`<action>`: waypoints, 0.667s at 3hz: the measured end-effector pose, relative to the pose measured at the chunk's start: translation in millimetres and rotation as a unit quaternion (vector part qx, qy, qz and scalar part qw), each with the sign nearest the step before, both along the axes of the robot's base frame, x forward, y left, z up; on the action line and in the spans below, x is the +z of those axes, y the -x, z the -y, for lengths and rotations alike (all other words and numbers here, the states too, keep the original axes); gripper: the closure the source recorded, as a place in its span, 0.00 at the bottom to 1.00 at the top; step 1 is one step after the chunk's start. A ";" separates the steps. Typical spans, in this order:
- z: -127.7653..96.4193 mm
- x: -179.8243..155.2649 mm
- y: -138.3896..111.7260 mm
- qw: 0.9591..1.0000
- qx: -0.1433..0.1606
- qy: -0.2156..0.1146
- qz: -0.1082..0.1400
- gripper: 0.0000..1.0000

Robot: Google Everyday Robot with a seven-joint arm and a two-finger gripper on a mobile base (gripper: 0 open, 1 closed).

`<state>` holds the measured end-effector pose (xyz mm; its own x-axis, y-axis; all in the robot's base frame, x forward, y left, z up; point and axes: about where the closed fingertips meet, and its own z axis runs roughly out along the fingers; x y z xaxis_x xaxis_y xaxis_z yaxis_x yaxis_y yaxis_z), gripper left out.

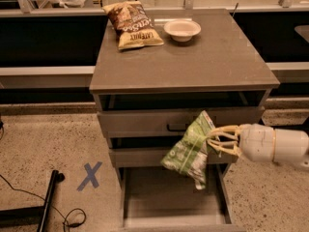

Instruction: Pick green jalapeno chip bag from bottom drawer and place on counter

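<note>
1. The gripper (pixel 211 140) sits at the right front of the cabinet (pixel 145 121), level with the middle drawer (pixel 140 156). Its white arm (pixel 273 144) reaches in from the right edge of the view.
2. Its fingers are closed on the right edge of the bag (pixel 187 151), pinching the foil. They hold nothing else.
3. The bag hangs in the air, tilted, with its lower end drooping. It is in front of the middle drawer's face and above the open bottom drawer (pixel 166 195), and it appears to be clear of the drawer floor.
4. The bottom drawer is pulled out, and the part of its tray that shows is bare.
5. The counter (pixel 203 62) carries a brown bag (pixel 133 25) and a bowl (pixel 182 29), both near its back edge. The nearer half shows open surface.
6. Judged from this, the pick is done, since the bag is gripped and out of the drawer.
7. The placing is left. The bag has to rise past the counter's front lip, move in over the top, be set down, and be let go.
8. The bag is well below counter height, so most of the lift remains.
</note>
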<state>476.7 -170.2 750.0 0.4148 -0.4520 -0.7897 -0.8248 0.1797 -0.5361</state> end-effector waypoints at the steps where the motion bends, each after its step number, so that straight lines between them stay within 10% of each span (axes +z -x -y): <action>1: -4.0 42.6 -42.1 1.000 0.016 0.002 0.004 1.00; 2: -0.7 83.7 -77.4 1.000 0.026 -0.005 0.014 1.00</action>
<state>554.1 -169.6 833.8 0.4596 -0.4225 -0.7811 -0.8174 0.1426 -0.5581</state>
